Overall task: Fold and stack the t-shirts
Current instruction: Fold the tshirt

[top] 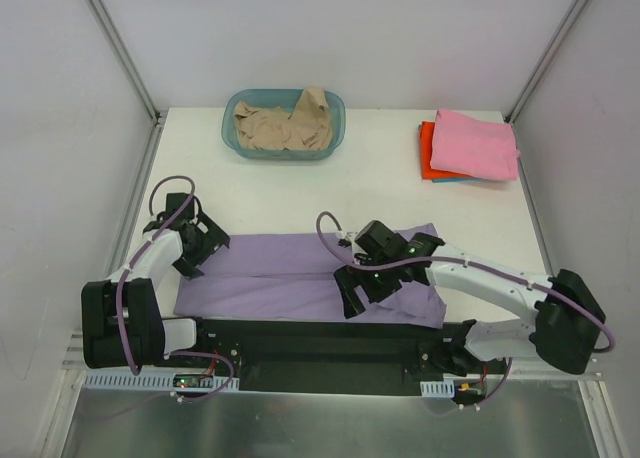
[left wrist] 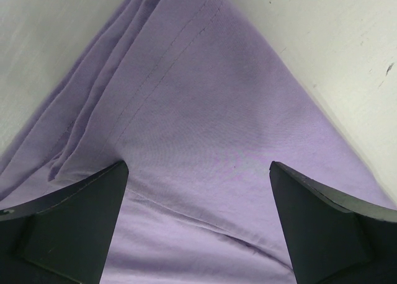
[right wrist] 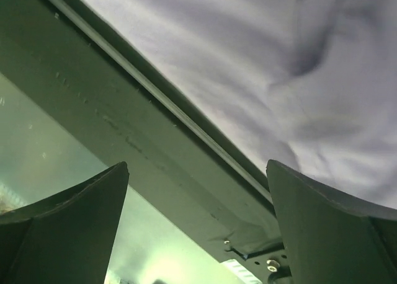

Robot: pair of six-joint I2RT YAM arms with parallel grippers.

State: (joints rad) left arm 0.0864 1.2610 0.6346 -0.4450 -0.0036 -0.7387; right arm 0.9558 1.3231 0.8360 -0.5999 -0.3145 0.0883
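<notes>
A lavender-purple t-shirt (top: pixel 300 278) lies folded into a long band along the near part of the table. My left gripper (top: pixel 203 252) is open, low over the shirt's left end. In the left wrist view its fingers (left wrist: pixel 68 222) stand wide apart over seamed lavender cloth (left wrist: pixel 211 123) and hold nothing. My right gripper (top: pixel 354 294) is open over the shirt's near edge at the middle. In the right wrist view it (right wrist: pixel 198 234) straddles the black rail (right wrist: pixel 124 123), with lavender cloth (right wrist: pixel 260 61) beyond. A beige t-shirt (top: pixel 285 126) lies crumpled in the basket. A folded pink t-shirt (top: pixel 478 143) lies on an orange-red one (top: pixel 428 156).
The translucent teal basket (top: pixel 232 138) stands at the back centre-left. The pink and orange-red stack is at the back right. A black mounting rail (top: pixel 320 338) runs along the near edge between the arm bases. Frame posts rise at the back corners.
</notes>
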